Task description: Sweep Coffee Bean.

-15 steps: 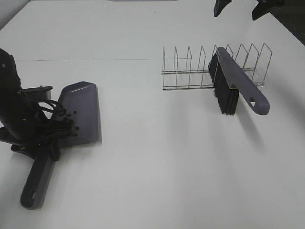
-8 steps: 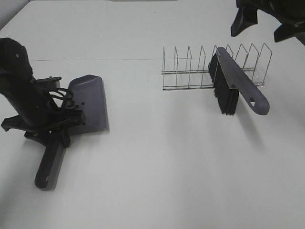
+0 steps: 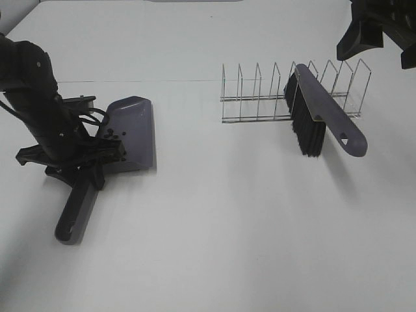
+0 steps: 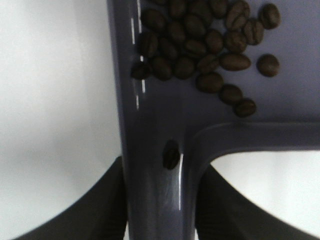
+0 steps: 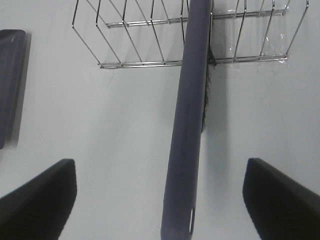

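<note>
Since a second ago, your left hand (image 3: 88, 170) has carried the dustpan (image 3: 133, 133) rightward and away from the near edge, while your right hand (image 3: 380, 42) has moved rightward and toward the near edge, staying high in the far right corner.

Your left hand is clamped on the dustpan's handle (image 4: 157, 200), a finger pressed against each side in the left wrist view. The coffee beans (image 4: 202, 45) sit in the pan just ahead of that hand, bunched where the handle meets the tray, with one stray bean (image 4: 171, 154) lodged on the handle itself. They look light, hard and smooth, so they should roll at any tilt; keep the pan level and don't try to pinch them.

Well to the right of that hand, the wire rack (image 3: 260, 97) props up the brush (image 3: 322, 117), bristles down on the surface (image 3: 227, 227).

Your right hand hangs over the brush with its fingers spread wide and nothing between them. In its wrist view the brush handle (image 5: 187, 165) runs straight between them. Grip it there, on the stiff plastic, not the soft bristles.
</note>
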`<state>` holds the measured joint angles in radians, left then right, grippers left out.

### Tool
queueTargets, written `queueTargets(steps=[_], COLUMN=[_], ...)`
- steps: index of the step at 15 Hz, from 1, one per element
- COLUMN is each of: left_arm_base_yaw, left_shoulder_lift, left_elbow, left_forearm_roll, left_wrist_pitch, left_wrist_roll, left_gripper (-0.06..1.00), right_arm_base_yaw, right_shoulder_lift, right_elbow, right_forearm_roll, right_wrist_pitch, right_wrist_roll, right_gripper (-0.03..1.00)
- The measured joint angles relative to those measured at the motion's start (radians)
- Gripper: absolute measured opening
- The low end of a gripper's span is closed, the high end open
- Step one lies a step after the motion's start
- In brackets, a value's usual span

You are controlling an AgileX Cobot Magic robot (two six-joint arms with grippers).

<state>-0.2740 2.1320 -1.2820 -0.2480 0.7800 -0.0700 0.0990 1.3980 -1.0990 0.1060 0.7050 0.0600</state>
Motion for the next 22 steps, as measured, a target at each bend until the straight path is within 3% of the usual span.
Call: queueTargets(steps=[2,4,7,13,18,22], left_arm_base_yaw=[0.0,0.0,0.0,0.0,0.0,0.0], left_shoulder_lift=[0.0,-0.02,-0.091,-0.365,-0.571,-0.857], left_elbow=[0.0,0.001,0.008,0.008,0.015,0.226], left_forearm_roll=[-0.002,0.006,0.058,0.227,0.259,0.259], left_wrist_pitch=[0.0,-0.005,-0.004,0.03,0.136,0.136], left_wrist_roll=[0.0,-0.001,-0.003,-0.004,-0.004,-0.005], left_gripper=[0.36,0.72,0.88,0.89,0.89,0.88], right_arm_base_yaw=[0.0,0.0,0.0,0.0,0.0,0.0], right_shoulder_lift=[-0.006,-0.006,-0.006,-0.02,-0.192,-0.442], right_elbow=[0.0,0.0,0.0,0.013,0.167,0.361], right_forearm_roll=[0.0,0.0,-0.004,-0.01,-0.01,-0.01], right_wrist_pitch=[-0.001,0.024,0.066,0.121,0.123,0.126], right_wrist_roll=[0.0,-0.003,-0.035,-0.072,-0.073,-0.073], right_gripper=[0.85,0.85,0.85,0.84,0.84,0.83])
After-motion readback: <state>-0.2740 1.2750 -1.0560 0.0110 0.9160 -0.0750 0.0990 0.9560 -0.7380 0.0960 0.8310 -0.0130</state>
